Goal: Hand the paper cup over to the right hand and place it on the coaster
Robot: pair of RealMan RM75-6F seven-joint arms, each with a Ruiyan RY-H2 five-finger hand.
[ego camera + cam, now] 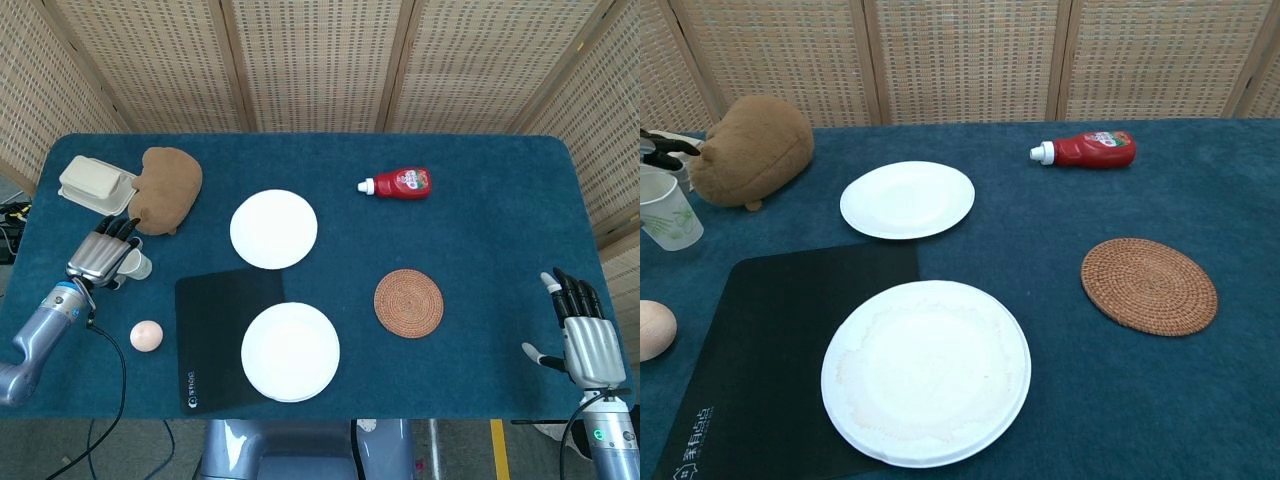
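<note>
Starting nearest you, at the lower right of the head view, your right hand [588, 342] waits with its fingers [570, 292] spread and holding nothing, well apart from the coaster [408, 303], probably parked to receive the pass. The coaster lies bare at centre right of the surface [480, 230], ready as the drop spot. Farther off, at the left edge, your left hand [97, 257] has its fingers wrapped around the paper cup [664, 214], which looks upright; whether it has left the surface, you cannot tell, so lift it first
</note>
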